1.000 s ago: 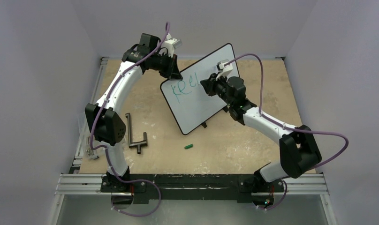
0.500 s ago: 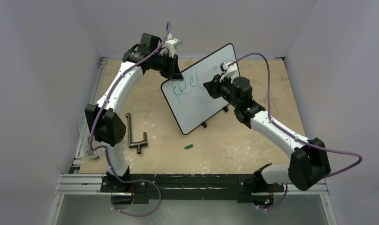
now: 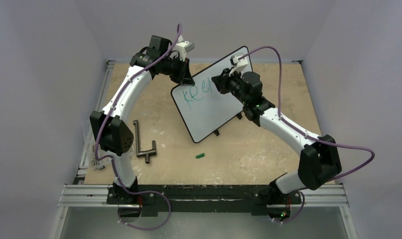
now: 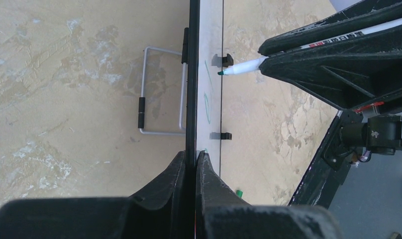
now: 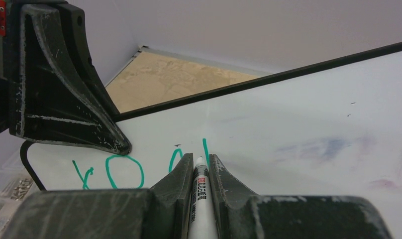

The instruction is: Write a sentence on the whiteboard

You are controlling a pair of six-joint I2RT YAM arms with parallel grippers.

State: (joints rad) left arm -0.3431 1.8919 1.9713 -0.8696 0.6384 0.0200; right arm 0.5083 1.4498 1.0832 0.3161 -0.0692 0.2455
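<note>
The whiteboard (image 3: 209,115) stands tilted on the table, with green lettering (image 3: 196,93) of a few characters along its upper left. My left gripper (image 3: 187,79) is shut on the board's top left edge; in the left wrist view its tips (image 4: 191,157) pinch the black frame edge-on (image 4: 193,59). My right gripper (image 3: 217,83) is shut on a white marker (image 5: 200,199). The marker's green tip (image 4: 223,72) is just off the board face, in front of the last vertical stroke (image 5: 205,147). The lettering (image 5: 124,172) lies left of my right gripper (image 5: 198,160).
A green marker cap (image 3: 200,155) lies on the table in front of the board. A black T-shaped tool (image 3: 143,144) lies at the left. A small box of screws (image 3: 92,155) sits at the left table edge. The board's wire stand (image 4: 159,89) is behind it. Walls enclose the table.
My right gripper with the marker rose a little at the end of the lettering; its elbow shifted too. My left arm and the board stayed still.
</note>
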